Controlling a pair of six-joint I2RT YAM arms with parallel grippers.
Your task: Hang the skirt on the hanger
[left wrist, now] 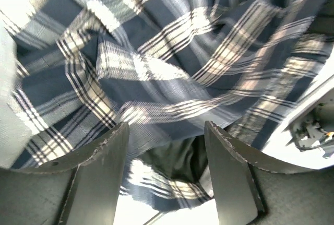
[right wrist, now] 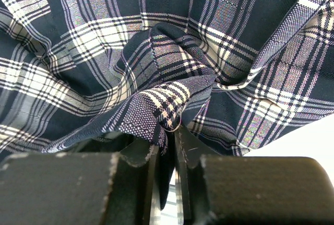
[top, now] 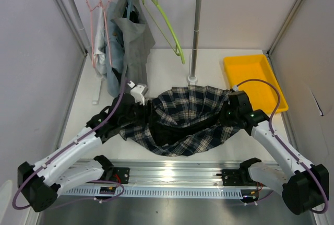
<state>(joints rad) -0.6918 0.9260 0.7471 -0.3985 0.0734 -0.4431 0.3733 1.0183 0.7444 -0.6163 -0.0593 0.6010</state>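
Note:
The dark blue plaid skirt [top: 188, 118] lies bunched on the white table between my two arms. My left gripper [top: 142, 114] is at its left edge. In the left wrist view its jaws stand open [left wrist: 166, 146] over the plaid skirt [left wrist: 172, 58], with loose cloth below the gap but nothing pinched. My right gripper [top: 225, 116] is at the skirt's right edge. In the right wrist view it [right wrist: 166, 141] is shut on a fold of the skirt [right wrist: 156, 52]. A green hanger [top: 169, 29] hangs empty on the rail at the back.
The clothes rack [top: 197, 32] stands at the back, carrying grey garments [top: 130, 42] and a pink hanger [top: 99, 6]. A yellow tray [top: 229, 73] sits at the back right. The arms' metal mounting rail [top: 172, 173] runs along the near edge.

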